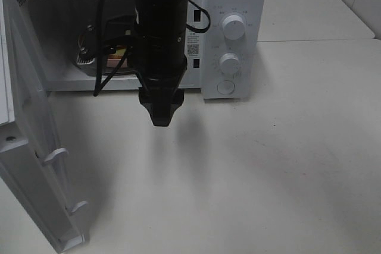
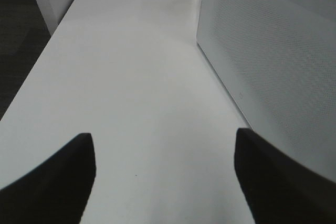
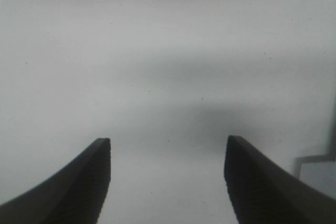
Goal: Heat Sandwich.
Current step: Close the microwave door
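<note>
Sandwich (image 1: 117, 59) sits deep in the microwave (image 1: 232, 4) cavity, upper left of centre in the high view, half hidden behind my arm and its cables; I see only a strip of tan crust and yellow filling, so I cannot tell which way its long axis runs. Door (image 1: 30, 147) stands wide open down the left edge of the frame. The arm hanging in the middle I take to be the right one; the right gripper (image 1: 161, 114) points down at bare tabletop (image 1: 268, 176) just in front of the cavity mouth, jaws spread with nothing between them, which its wrist view confirms. From it the sandwich lies up and to the left in the frame, well inside. Left gripper (image 2: 164, 140) is out of the high view; its wrist view shows it gaping and empty too, just beside a dotted white panel that I judge to be the door's outer face; so the left arm looks nearer for swinging the door shut.
</note>
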You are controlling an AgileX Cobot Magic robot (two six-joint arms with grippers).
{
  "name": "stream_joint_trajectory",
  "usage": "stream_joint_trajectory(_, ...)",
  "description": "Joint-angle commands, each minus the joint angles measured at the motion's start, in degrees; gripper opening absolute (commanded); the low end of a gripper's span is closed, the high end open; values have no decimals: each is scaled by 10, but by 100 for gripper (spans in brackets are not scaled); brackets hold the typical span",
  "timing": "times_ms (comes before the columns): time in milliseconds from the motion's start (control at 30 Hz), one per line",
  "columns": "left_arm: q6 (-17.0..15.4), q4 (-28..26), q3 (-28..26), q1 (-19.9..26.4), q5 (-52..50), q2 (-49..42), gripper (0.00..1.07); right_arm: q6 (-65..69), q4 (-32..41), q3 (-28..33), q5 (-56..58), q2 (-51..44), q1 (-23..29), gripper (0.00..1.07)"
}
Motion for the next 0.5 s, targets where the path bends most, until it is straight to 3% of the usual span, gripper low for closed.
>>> stream_joint_trajectory(33,0,0,2,-4,-7,-2,71,39,0,81,-38,-64,2,61)
stream_joint_trajectory(200,0,0,2,-4,-7,-2,71,83,0,166,-73,-125,2,61)
stream_joint_trajectory(500,0,0,2,-4,-7,-2,71,191,3,258,-89,-212,-14,61)
